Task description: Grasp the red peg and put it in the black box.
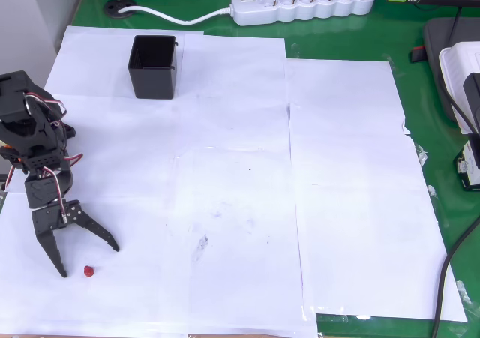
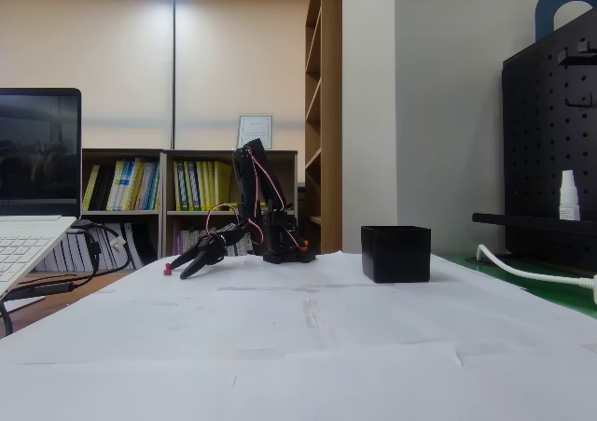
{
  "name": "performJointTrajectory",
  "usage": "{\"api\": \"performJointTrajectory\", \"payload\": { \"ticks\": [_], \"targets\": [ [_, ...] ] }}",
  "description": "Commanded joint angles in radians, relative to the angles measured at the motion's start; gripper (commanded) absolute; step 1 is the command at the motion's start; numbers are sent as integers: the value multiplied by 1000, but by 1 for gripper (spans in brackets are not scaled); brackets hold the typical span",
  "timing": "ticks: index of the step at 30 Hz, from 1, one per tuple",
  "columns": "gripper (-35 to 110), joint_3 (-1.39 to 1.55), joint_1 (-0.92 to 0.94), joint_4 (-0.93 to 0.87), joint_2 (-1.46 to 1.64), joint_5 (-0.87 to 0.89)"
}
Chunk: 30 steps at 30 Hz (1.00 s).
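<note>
A tiny dark-red peg (image 1: 88, 270) lies on the white paper near the lower left of the overhead view; the fixed view shows the peg (image 2: 167, 270) just left of the fingertips. My black gripper (image 1: 89, 260) hangs over it, open, one fingertip (image 1: 63, 273) left of the peg and the other fingertip (image 1: 115, 246) up and to its right. The peg lies between the two tips, untouched. In the fixed view the gripper (image 2: 184, 270) points down to the paper. The black box (image 1: 154, 67) stands upright and open at the upper left, well apart from the arm, and the fixed view has the box (image 2: 396, 253) right of centre.
White paper sheets (image 1: 247, 188) cover the green table (image 1: 420, 113). A white power strip (image 1: 304, 4) with its cable lies along the far edge. A laptop (image 2: 33, 206) sits at the left of the fixed view, a black pegboard (image 2: 550, 150) at the right.
</note>
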<state>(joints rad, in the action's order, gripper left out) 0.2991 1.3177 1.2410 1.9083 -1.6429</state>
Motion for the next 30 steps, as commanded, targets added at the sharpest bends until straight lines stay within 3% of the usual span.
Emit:
{"api": "performJointTrajectory", "payload": {
  "ticks": [1, 30],
  "targets": [
    [43, 41, 14, 21, 18, -12],
    [43, 74, -17, 129, 153, -2]
  ]
}}
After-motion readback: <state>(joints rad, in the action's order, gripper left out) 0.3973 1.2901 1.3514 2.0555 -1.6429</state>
